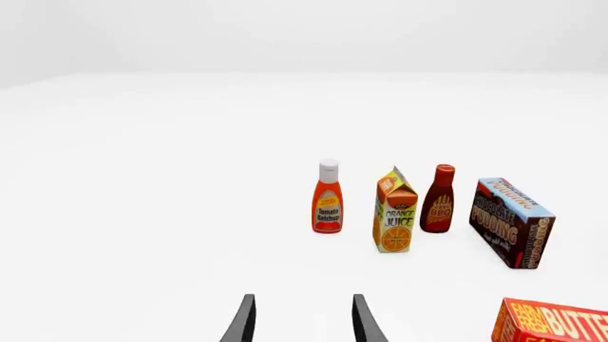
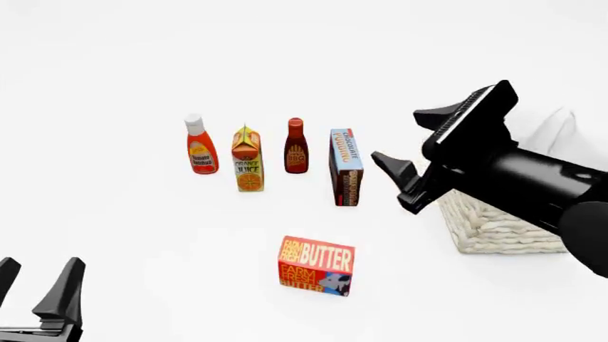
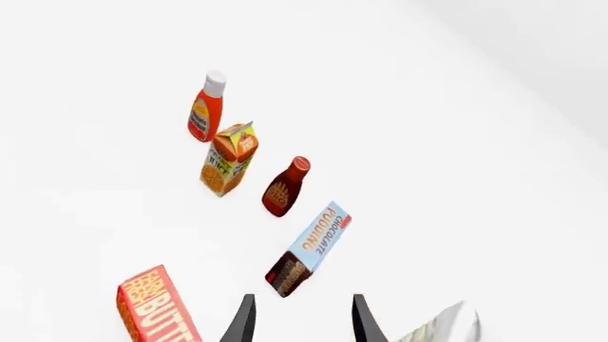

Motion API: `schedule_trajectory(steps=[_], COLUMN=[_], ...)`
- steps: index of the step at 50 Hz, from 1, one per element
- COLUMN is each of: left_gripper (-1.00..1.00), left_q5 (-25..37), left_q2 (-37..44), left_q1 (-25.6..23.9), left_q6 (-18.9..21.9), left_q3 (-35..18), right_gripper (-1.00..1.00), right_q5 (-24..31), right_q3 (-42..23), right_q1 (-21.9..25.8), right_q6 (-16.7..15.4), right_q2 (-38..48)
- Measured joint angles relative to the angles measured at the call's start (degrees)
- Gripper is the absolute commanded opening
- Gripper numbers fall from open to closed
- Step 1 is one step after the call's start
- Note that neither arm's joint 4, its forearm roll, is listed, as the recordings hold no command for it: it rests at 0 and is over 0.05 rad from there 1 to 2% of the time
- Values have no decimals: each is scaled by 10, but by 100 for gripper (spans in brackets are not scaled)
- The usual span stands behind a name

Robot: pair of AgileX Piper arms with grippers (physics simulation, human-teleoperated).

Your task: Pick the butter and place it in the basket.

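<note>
Front view shows the red-orange rectangular butter carton (image 2: 317, 265) lying on the white table (image 2: 142, 235), nearer the arms than the tall brown-and-blue pudding box (image 2: 346, 167) and well apart from the cream woven wicker basket (image 2: 494, 224). The right gripper (image 2: 418, 153) hangs beside that box, jaws apart, holding nothing. The left gripper (image 2: 38, 285) is spread too. I'd worry a descent toward the butter clips the pudding box and topples it.
</note>
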Motion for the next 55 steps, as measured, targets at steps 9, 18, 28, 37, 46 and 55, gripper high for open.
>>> schedule_trajectory(steps=[9,18,28,37,46,55], left_gripper=[100,100,100,100,100,100], left_q5=[0,0,0,0,0,0], left_q2=[0,0,0,0,0,0], left_q1=[0,0,0,0,0,0], left_q6=[0,0,0,0,0,0], left_q3=[0,0,0,0,0,0], right_gripper=[100,100,100,100,100,100], right_q5=[27,58,89,120,165,216], right_q3=[-36,-74,-108,-132,-161,-194], right_q1=[26,42,56,70,88,107], right_q6=[-2,-5,-17,-29,-40,-51], right_q2=[52,100,142,165,182,191])
